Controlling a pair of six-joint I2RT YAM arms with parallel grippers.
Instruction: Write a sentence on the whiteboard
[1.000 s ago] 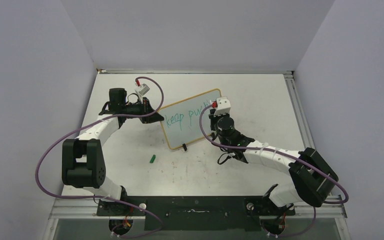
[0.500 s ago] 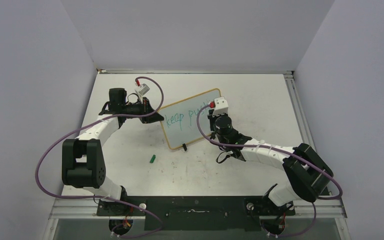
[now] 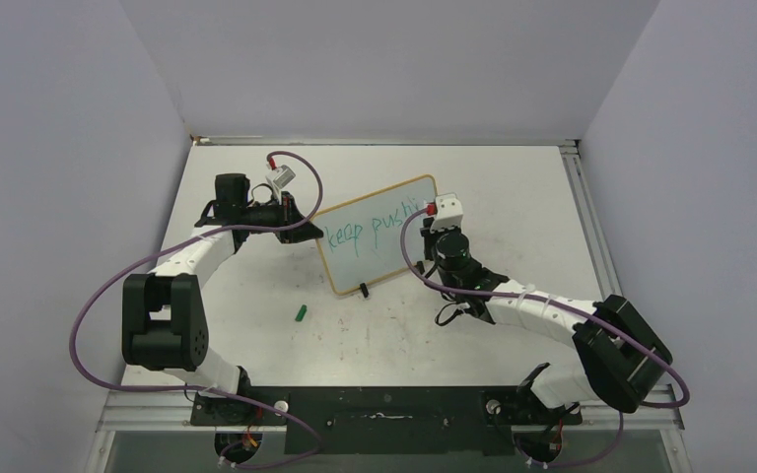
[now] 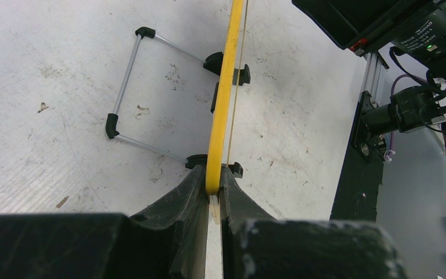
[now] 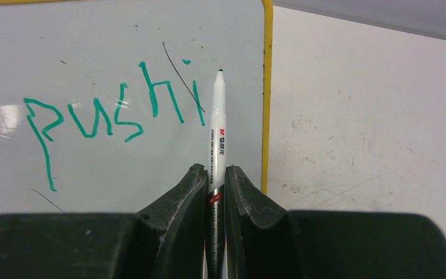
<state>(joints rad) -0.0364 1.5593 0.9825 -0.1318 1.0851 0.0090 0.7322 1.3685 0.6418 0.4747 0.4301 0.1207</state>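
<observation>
lying nearest the arm bases, a small green pen cap (image 3: 301, 313) rests alone on the scuffed white bench (image 3: 513, 197), left of the board's front foot. beyond it, at mid-bench, stands the small white rectangular whiteboard with a thin yellow frame (image 3: 355, 261), tilted back on black clip feet (image 4: 227, 60) and a bent wire stand (image 4: 126, 77). the right claw (image 5: 215, 174) is pinching a slim white marker pen (image 5: 217, 116) between its black fingers. the pen's dark tip is at the board's upper right, just right of the last stroke and close to the frame edge. i cannot tell whether the tip touches the surface. the teal-green handwritten sentence (image 3: 377, 228) runs along the board's upper part and reads "keep pushi". at the board's far left side, the left claw (image 4: 212, 186) is pressed tight onto the yellow frame, gripping the whiteboard edge-on.
</observation>
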